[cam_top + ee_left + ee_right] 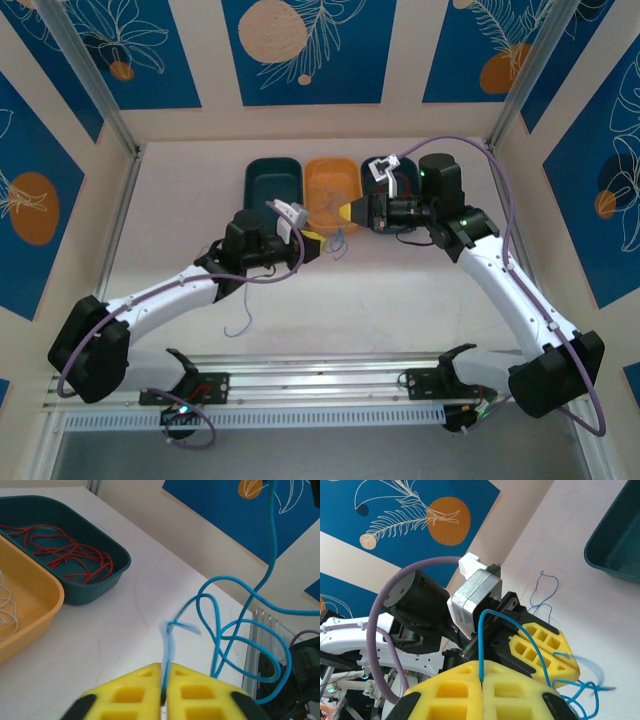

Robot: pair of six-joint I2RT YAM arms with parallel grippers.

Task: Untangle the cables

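Observation:
Several thin blue cables [218,625] hang in tangled loops between my two grippers, above the white table [400,300]. My left gripper [164,669] is shut on one blue strand [170,645] that rises from between its yellow fingers. My right gripper [481,666] is shut on another blue cable [481,630] that arcs over toward the left gripper's fingers [540,640]. From above, the left gripper [316,246] and right gripper [345,212] sit close together in front of the bins. A loose blue cable [240,320] lies on the table near the left arm.
Three bins stand in a row at the back: a dark teal one [262,186], an orange one [318,180] holding white cables [6,605], and a teal one [120,565] holding red cables [65,555]. An aluminium rail [320,372] runs along the near edge.

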